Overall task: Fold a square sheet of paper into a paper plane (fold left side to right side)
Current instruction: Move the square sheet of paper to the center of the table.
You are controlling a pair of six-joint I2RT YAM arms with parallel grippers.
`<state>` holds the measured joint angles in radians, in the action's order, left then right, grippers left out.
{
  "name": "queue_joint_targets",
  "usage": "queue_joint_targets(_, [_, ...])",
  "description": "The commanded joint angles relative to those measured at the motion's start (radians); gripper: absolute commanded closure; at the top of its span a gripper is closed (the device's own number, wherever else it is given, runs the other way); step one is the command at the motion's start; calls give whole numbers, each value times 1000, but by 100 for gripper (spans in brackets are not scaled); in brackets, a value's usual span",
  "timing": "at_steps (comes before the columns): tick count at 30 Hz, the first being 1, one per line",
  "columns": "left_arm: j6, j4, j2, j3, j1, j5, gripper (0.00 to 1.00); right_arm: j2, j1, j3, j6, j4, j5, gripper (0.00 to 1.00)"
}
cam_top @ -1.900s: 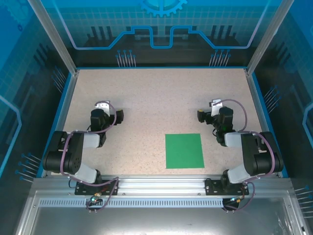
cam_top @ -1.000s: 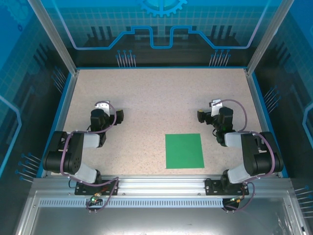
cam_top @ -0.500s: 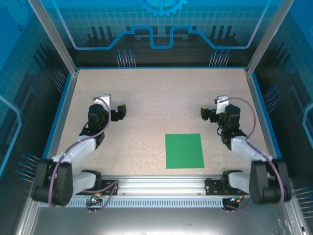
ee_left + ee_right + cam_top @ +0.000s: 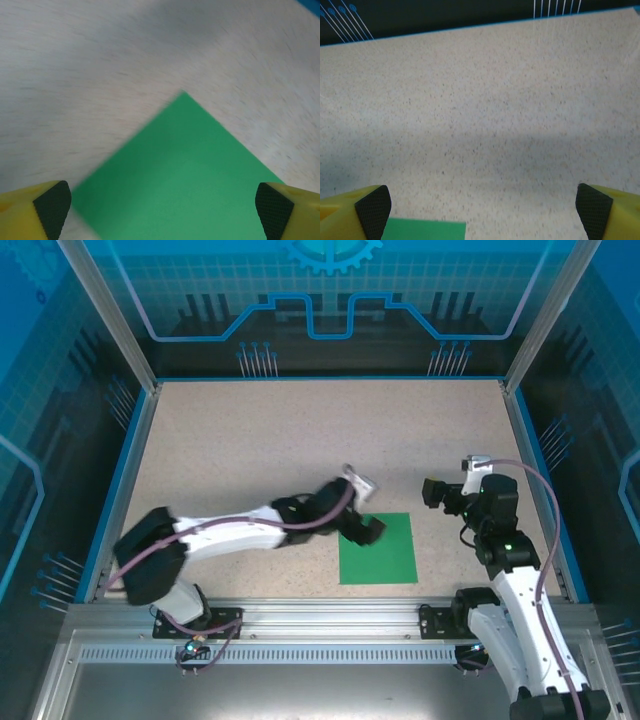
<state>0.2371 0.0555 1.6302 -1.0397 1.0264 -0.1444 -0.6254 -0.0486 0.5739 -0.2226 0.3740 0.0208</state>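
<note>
The left pincer [image 4: 365, 530] is spread wide open and hangs over the far left corner of the paper. In its own wrist view, its two bumpy black pads [image 4: 52, 205] on yellow fingers sit far apart in the bottom corners. The biggest thing is the flat table top [image 4: 300, 430], sandy beige with tiny dark speckles and a thin blue rim. Next is the left arm [image 4: 230, 532], white and black with a purple cable, reaching across the table to the paper. The right arm [image 4: 510, 570] stands up at the right side, and its right pincer [image 4: 437, 492] is also spread wide open, up off the table and just right of the paper's far right corner. The square sheet of bright green paper [image 4: 385, 558] lies flat on the near middle of the table, smooth and plain, with sharp corners and no folds. Half a second ago the left pincer was well off on the left side of the table, far from the paper; now it has swung over to it. The right arm has risen and shifted a little. The paper has not moved.
</note>
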Motion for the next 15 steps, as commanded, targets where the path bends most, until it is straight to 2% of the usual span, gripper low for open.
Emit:
queue_joint_targets(1, [35, 138, 128, -119, 66, -31, 1, 40, 4, 48, -22, 167, 30, 1])
queue_joint_targets(6, [27, 181, 248, -179, 70, -19, 1, 84, 4, 58, -22, 203, 24, 1])
queue_joint_targets(15, [-13, 223, 344, -201, 73, -58, 1, 78, 3, 65, -38, 203, 19, 1])
